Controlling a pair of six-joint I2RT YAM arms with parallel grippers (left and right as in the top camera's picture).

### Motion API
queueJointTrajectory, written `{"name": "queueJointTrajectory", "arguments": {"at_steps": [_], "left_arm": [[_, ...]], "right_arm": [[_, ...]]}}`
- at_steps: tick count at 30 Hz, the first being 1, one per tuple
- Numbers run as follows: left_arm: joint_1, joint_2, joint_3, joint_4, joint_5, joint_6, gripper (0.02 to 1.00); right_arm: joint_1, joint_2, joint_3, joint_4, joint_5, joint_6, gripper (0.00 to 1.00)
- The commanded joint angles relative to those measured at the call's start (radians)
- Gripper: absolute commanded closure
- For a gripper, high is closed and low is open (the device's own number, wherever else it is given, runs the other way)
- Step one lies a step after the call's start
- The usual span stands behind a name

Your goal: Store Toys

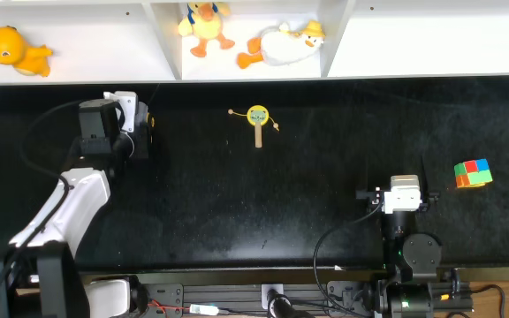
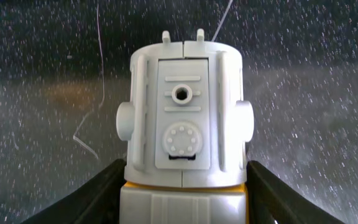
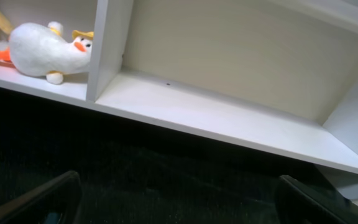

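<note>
Currently | left gripper (image 2: 185,171) clamped on white-and-yellow toy robot (image 2: 184,112), fingers against its base; lifted or resting on black table (image 2: 36,124), unclear | right gripper (image 3: 179,180) spread wide, empty, facing white shelf (image 3: 229,118) | colour cube (image 1: 472,173) to its right

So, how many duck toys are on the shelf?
2. An orange dinosaur-like toy is in the left compartment; a yellow duck and a white duck share the middle compartment. More may hide beyond the top edge.
</note>
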Motion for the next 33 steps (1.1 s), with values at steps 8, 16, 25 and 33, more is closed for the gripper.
{"name": "queueJointTrajectory", "arguments": {"at_steps": [8, 16, 25, 33], "left_arm": [[-0.004, -0.284, -0.001, -0.129, 0.003, 0.000, 0.601], [-0.004, -0.282, 0.117, -0.146, 0.014, 0.000, 0.603], [-0.004, -0.032, 0.356, -0.146, 0.059, 0.000, 0.606], [-0.004, 0.201, 0.565, -0.143, 0.067, 0.000, 0.612]], "right_arm": [[-0.002, -0.008, -0.013, 0.004, 0.006, 0.001, 0.005], [-0.002, -0.008, -0.013, 0.004, 0.006, 0.001, 0.007], [-0.002, -0.008, -0.013, 0.004, 0.006, 0.001, 0.007], [-0.002, -0.008, -0.013, 0.004, 0.006, 0.001, 0.005]]}}
